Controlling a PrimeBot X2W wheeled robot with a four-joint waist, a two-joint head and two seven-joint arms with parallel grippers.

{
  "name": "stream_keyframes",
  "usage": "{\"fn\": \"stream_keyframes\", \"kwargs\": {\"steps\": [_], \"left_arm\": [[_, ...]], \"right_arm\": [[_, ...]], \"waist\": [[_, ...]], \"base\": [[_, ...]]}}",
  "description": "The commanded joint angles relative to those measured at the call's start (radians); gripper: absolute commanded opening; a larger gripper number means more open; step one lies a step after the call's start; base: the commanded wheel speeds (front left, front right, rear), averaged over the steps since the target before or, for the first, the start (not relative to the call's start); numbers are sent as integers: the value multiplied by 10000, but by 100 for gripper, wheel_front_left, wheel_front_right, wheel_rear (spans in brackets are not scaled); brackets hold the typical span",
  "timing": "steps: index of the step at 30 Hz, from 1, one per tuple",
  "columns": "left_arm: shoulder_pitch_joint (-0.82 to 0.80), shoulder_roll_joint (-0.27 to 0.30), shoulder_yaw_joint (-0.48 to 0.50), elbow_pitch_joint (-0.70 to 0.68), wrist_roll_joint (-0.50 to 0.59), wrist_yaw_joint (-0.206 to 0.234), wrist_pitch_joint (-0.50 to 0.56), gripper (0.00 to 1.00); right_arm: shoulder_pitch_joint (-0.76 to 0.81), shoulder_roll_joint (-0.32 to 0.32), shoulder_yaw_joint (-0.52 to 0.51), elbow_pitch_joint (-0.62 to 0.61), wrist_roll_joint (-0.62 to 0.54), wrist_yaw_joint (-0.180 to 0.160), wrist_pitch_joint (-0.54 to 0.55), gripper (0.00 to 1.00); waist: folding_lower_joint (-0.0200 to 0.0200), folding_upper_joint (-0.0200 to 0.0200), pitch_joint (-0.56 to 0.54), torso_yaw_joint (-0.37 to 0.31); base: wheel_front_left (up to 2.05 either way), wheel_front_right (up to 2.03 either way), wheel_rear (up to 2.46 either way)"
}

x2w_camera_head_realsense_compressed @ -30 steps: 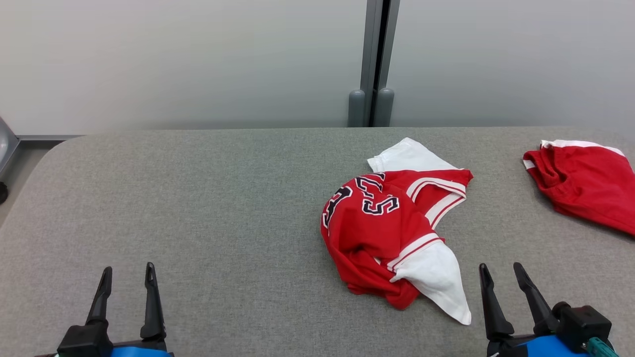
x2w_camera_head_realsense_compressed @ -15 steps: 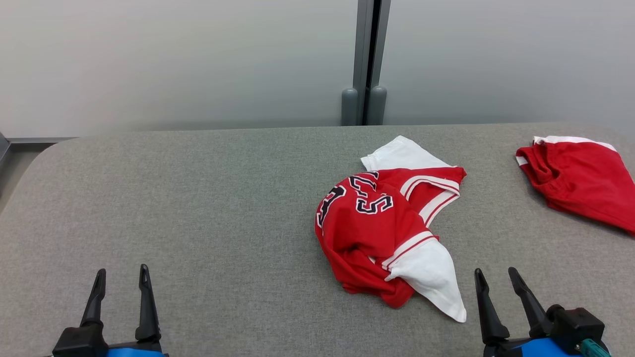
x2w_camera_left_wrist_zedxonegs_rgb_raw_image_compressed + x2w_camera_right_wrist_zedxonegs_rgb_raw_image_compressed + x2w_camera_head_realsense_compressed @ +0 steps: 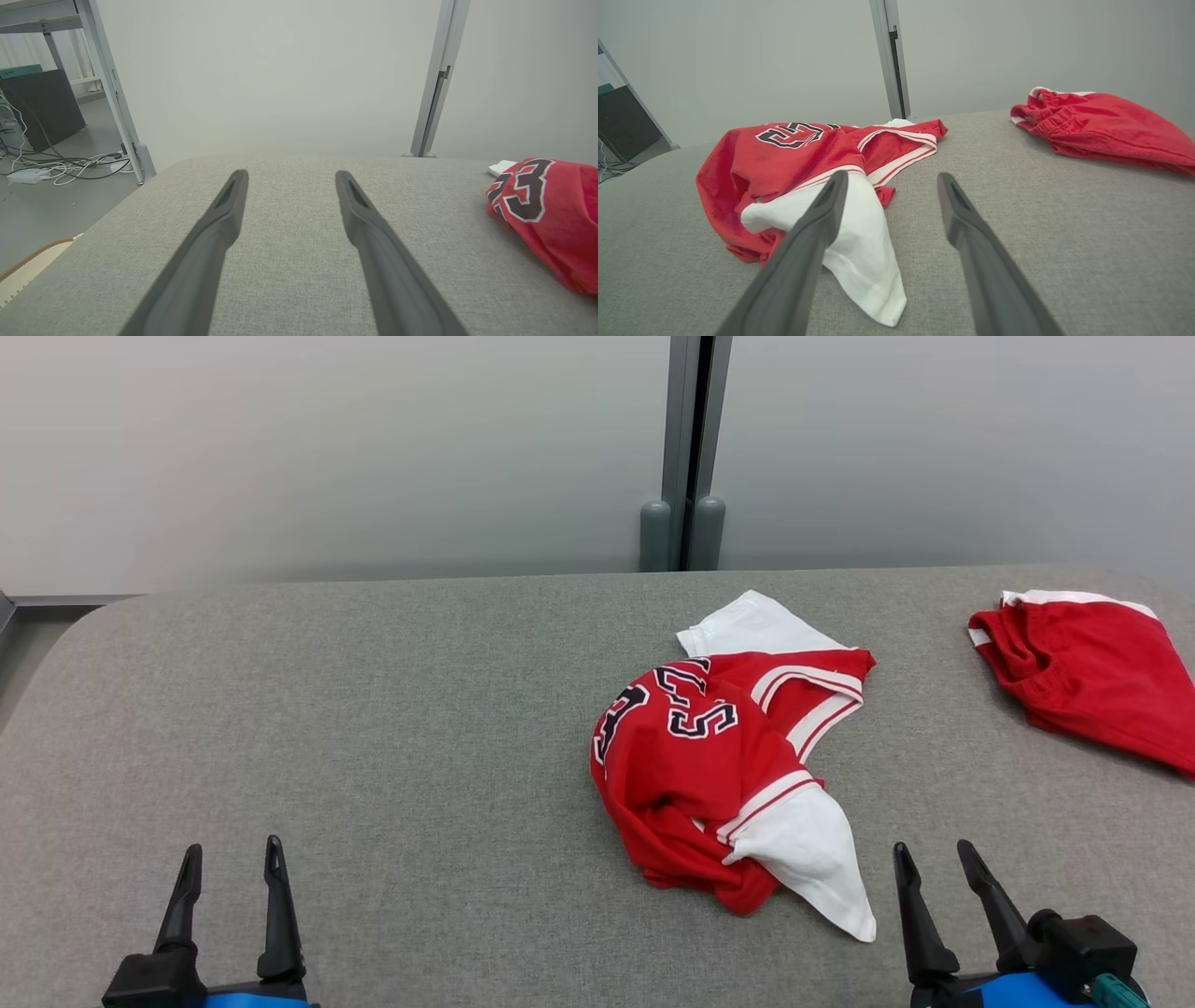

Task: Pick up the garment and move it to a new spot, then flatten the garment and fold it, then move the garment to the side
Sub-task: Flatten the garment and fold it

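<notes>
A crumpled red garment (image 3: 695,761) with white sleeves and black numbers lies on the grey padded table (image 3: 373,728), right of centre. It also appears in the left wrist view as the garment (image 3: 546,210) at the right edge and in the right wrist view as the garment (image 3: 794,172) left of centre. My left gripper (image 3: 231,847) stands open at the lower left, far from the cloth, with nothing between its fingers. My right gripper (image 3: 931,847) stands open at the lower right, just right of the white sleeve tip, apart from it. In the wrist views the left gripper (image 3: 288,173) and right gripper (image 3: 892,175) both show spread fingers.
A second red piece of clothing (image 3: 1092,686) with a white band lies at the table's far right, also seen as the red clothing (image 3: 1101,126) in the right wrist view. A grey wall with a vertical post (image 3: 691,448) stands behind the table. Cables (image 3: 60,163) lie on the floor to the left.
The whole head picture has shifted slightly left and up, so the camera has moved. Both grippers stay open and the garment lies as before.
</notes>
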Motion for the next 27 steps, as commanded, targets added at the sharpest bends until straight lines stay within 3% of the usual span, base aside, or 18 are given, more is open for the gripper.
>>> {"fn": "stream_keyframes", "kwargs": {"steps": [1,9,14,27], "left_arm": [[-40,-20,43,23,53,-44,-44,100],[-233,-130,93,27,146,-154,-44,100],[-487,-184,64,9,183,-222,-44,100],[-1736,-353,-389,-77,155,-362,-44,100]], "right_arm": [[-83,-24,-32,42,-78,2,-35,100],[-965,-160,74,132,-357,2,-35,100],[-2700,-593,190,901,-692,2,-35,100],[-7136,-1791,-97,5268,-1284,2,706,100]], "waist": [[-1,-1,-5,21],[-1,-1,171,122],[-1,-1,511,270],[-1,-1,2174,1185]], "base": [[0,0,0],[0,0,0],[0,0,0],[0,0,0]]}}
